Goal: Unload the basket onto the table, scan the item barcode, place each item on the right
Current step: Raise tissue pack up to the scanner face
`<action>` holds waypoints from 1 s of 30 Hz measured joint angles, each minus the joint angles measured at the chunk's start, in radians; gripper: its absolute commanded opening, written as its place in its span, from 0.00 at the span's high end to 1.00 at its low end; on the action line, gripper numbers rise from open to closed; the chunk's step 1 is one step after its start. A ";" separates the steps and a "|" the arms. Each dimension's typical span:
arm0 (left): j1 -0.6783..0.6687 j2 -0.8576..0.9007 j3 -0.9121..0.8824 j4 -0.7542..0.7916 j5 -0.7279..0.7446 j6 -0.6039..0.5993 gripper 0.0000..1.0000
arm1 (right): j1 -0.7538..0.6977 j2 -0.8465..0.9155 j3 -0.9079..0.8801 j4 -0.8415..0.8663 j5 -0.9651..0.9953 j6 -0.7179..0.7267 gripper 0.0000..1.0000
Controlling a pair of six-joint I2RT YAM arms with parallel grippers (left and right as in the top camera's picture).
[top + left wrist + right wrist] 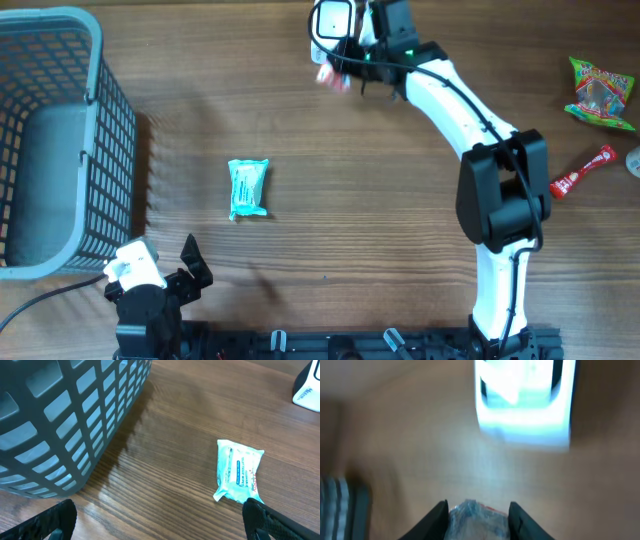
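Observation:
My right gripper [345,68] is at the far side of the table, shut on a small crinkly clear packet [479,521] with red print that fills the gap between its fingers. From overhead the packet [333,79] shows just below the white barcode scanner [331,21]. The right wrist view is blurred; in it the scanner [522,402] glows pale blue straight ahead of the packet. My left gripper [178,268] rests at the near left edge, open and with nothing in it [160,525]. A teal wipes packet [248,188] lies flat ahead of it [239,471].
A grey plastic basket [112,120] stands at the left, close to the left gripper [65,420]. A green snack bag [600,93] and a red stick packet [583,171] lie at the right edge. The scanner's base [307,387] shows in the left wrist view.

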 measured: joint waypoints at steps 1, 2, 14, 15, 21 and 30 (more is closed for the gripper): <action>0.000 0.000 0.000 0.000 0.000 0.000 0.00 | 0.000 0.000 0.000 0.058 0.031 0.000 0.63; 0.000 0.000 0.000 0.000 0.000 0.000 0.00 | 0.000 0.000 0.000 0.103 0.057 0.000 0.64; 0.000 0.000 0.000 0.000 0.000 0.000 0.00 | 0.027 0.023 0.005 0.594 0.391 -0.008 0.71; 0.000 0.000 0.000 0.000 0.000 0.000 0.00 | 0.027 0.042 0.007 0.643 0.410 -0.010 0.71; 0.000 0.000 0.000 0.000 0.000 0.000 0.00 | 0.027 0.179 0.009 0.843 0.458 -0.012 0.71; 0.000 0.000 0.000 0.000 0.000 0.000 0.00 | 0.034 0.274 0.008 0.925 0.495 -0.016 0.72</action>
